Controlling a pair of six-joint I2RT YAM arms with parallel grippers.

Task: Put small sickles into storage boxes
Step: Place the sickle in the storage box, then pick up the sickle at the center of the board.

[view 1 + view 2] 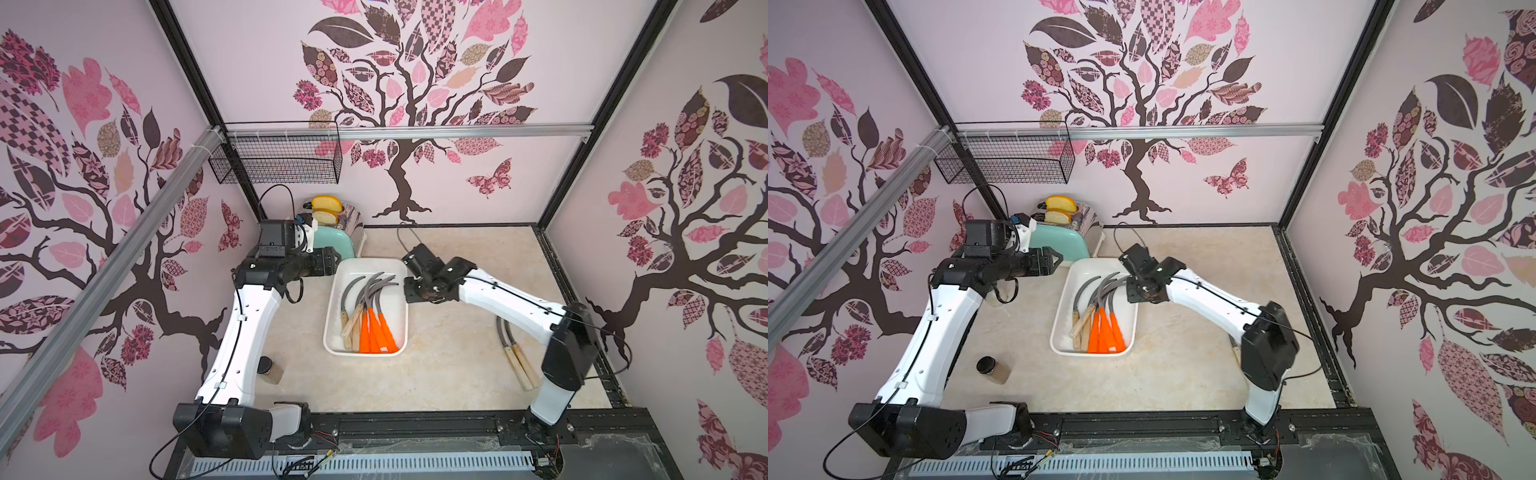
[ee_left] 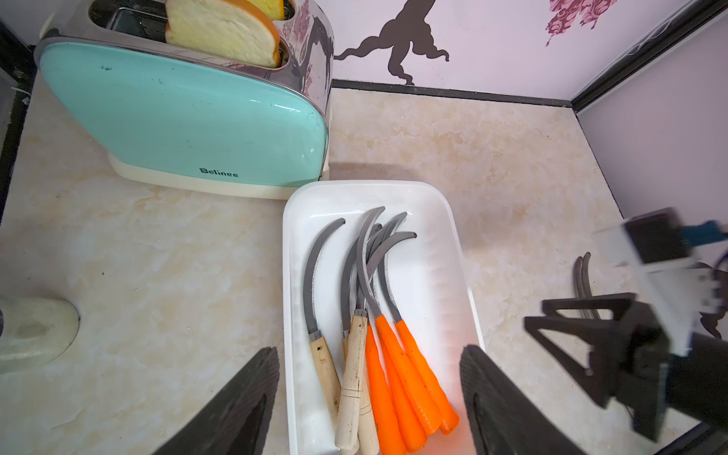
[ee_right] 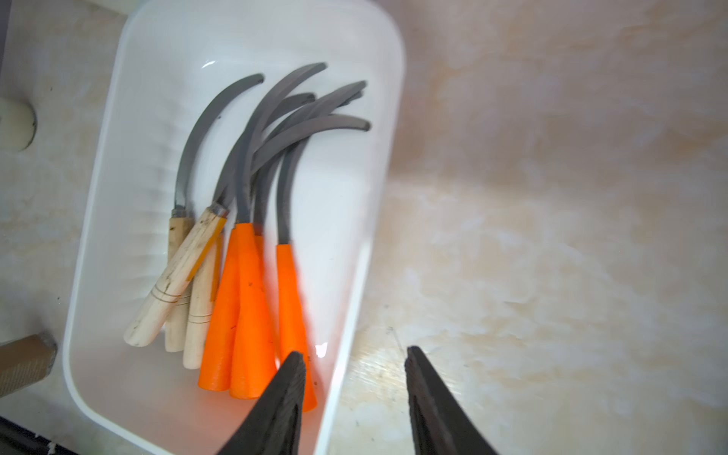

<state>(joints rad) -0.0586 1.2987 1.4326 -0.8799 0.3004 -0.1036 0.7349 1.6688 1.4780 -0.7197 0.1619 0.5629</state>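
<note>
A beige marbled surface (image 1: 436,374) fills the floor of a booth papered with pink and brown trees. Nearest the arms' bases, a dark-lidded jar (image 1: 269,369) stands beside the left arm. Two wooden-handled small sickles (image 1: 524,368) lie side by side on the surface, touching, their blades partly hidden under the right forearm.

Further in, the storage box (image 1: 368,262) holds seven sickles (image 1: 372,328), four orange-handled and three wooden, with the blades overlapping. The right end effector (image 3: 353,351) hangs over the box's long rim, fingers apart and empty. The left end effector (image 2: 369,348) hovers at the box's other side, also apart and empty. Behind stand a mint toaster (image 2: 189,118) and a wire basket (image 1: 278,160) on the rail.

The likely trouble is the touching pair: a grasp on one could drag or lift its neighbour. A curved blade could also hook the rim or the piled blades on the way in, shifting the light box.
</note>
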